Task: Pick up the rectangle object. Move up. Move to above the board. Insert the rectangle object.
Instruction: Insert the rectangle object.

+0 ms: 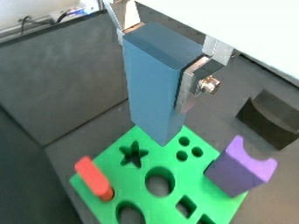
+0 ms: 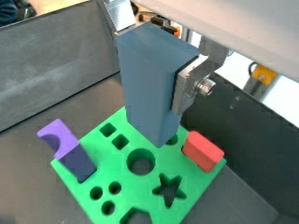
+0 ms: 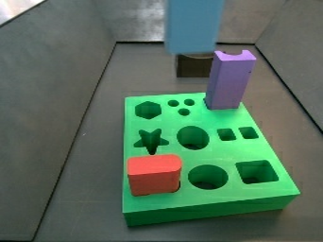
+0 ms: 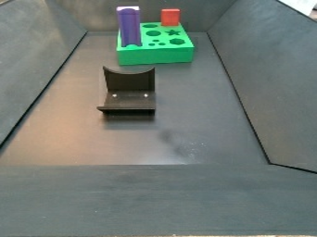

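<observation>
1. You see the gripper [image 1: 163,54] in both wrist views, its silver fingers [image 1: 194,80] clamped on the upper part of the rectangle object [image 1: 152,83]; the same grip shows at [image 2: 158,54].
2. The rectangle object [image 2: 149,87] hangs upright between the fingers [image 2: 191,83], its long axis pointing down toward the board [image 1: 140,171].
3. In both wrist views the block's lower end sits over the board's [image 2: 111,179] edge region, near the star hole [image 1: 131,155]. It is still clear of the board.
4. In a side view the rectangle object [image 3: 195,26] appears at the top of the frame, above the far edge of the board [image 3: 271,194], with its lower end apart from the green surface. The gripper itself is out of this frame.
5. The purple block [image 3: 229,79] stands upright on the board, just beside the light-blue block's line of descent; it also shows at [image 1: 240,166] and [image 2: 66,149].
6. The red block [image 3: 153,175] rests on the board's near corner in that side view, well apart from the held block.
7. In a side view the fixture [image 4: 128,91] stands on the dark floor [image 4: 186,139], between the camera and the board [image 4: 173,54]. The gripper and rectangle object are not visible there.
</observation>
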